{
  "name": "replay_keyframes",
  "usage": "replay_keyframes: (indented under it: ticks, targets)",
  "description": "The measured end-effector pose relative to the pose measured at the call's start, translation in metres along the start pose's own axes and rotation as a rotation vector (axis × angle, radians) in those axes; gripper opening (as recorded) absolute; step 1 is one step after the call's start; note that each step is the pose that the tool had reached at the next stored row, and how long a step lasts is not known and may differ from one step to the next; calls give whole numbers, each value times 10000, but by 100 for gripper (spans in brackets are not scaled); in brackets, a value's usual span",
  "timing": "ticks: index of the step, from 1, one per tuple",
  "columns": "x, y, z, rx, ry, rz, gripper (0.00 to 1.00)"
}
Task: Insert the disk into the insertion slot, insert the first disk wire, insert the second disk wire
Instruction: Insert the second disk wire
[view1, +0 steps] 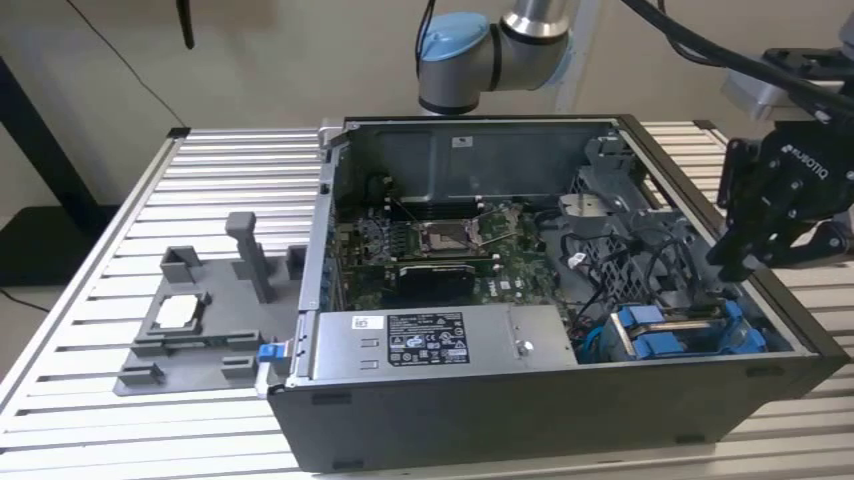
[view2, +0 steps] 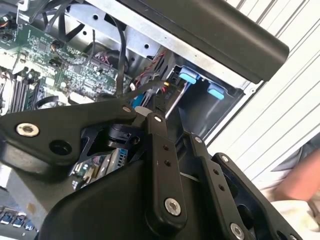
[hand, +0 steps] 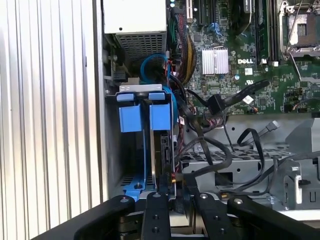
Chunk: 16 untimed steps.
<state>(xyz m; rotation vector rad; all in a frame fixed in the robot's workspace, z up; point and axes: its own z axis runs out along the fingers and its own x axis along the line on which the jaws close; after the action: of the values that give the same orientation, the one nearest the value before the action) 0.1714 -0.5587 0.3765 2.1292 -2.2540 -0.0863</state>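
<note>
Nearest the lens, your gripper (hand: 177, 194) shows its black links in both wrist views (view2: 172, 127). Reading the exterior view from its left, a grey fixture (view1: 200, 320) sits on the slatted table (view1: 80, 400), just beside the open case (view1: 534, 420). Next come the power-supply box (view1: 414, 340) and the motherboard (view1: 434, 250). Loose black cables (view1: 627, 250) crowd the inner side of the insertion slot (hand: 131, 165), and the case wall runs just beside its outer side, so you have little sideways room; the top is open. The disk (view1: 667, 335) sits in that slot, edge-on in the first wrist view, with two bright blue end tabs (hand: 134, 117) side by side. At the exterior view's right your gripper (view1: 758, 268) hangs over the slot. Its fingers (hand: 155, 205) are narrowly parted, gripping nothing you can make out.
</note>
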Motion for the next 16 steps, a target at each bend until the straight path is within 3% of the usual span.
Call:
replay_keyframes:
  ticks: [7, 10, 11, 16]
  targets:
    - [-13, 3, -32, 2, 30, 2, 27]
    - [-41, 4, -35, 9, 145, 9, 27]
    - [-45, 5, -36, 9, 158, 10, 27]
    - [-53, 7, -43, 10, 166, 11, 27]
